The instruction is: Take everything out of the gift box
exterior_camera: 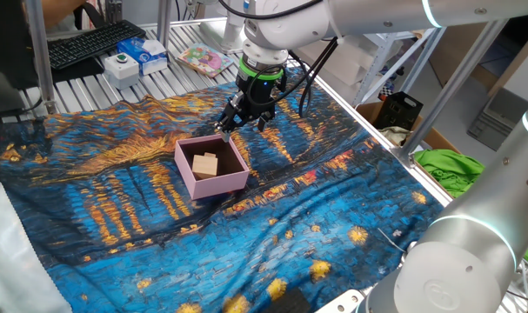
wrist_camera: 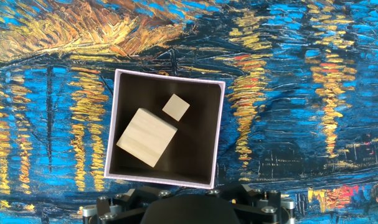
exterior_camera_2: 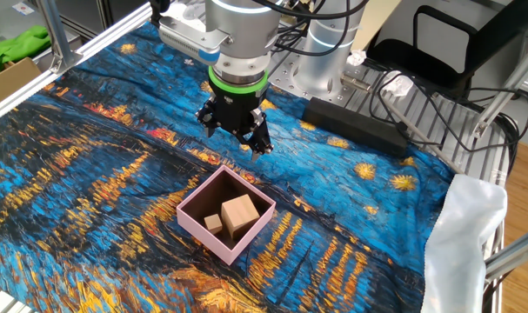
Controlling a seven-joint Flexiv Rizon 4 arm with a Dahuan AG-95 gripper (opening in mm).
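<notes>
The pink gift box (exterior_camera: 213, 186) (exterior_camera_2: 206, 232) (wrist_camera: 170, 76) stands on the painted cloth, its dark inside facing up. Inside it lie two pale wooden blocks: a larger chunky block (exterior_camera: 207, 165) (exterior_camera_2: 239, 214) (wrist_camera: 147, 137) and a much smaller cube (exterior_camera_2: 213, 223) (wrist_camera: 175, 107) close beside it. My gripper (exterior_camera: 243, 119) (exterior_camera_2: 236, 136) hangs above the cloth just beyond the box's far side, open, with nothing between its fingers. In the hand view I look straight down into the box; only the hand's black body shows along the bottom edge.
A blue-and-yellow painted cloth (exterior_camera: 116, 200) covers the table. At the back lie a keyboard (exterior_camera: 94, 42), a blue-and-white carton (exterior_camera: 148, 52) and a colourful book (exterior_camera: 203, 59). A black power brick (exterior_camera_2: 355, 126) and cables lie near the arm's base.
</notes>
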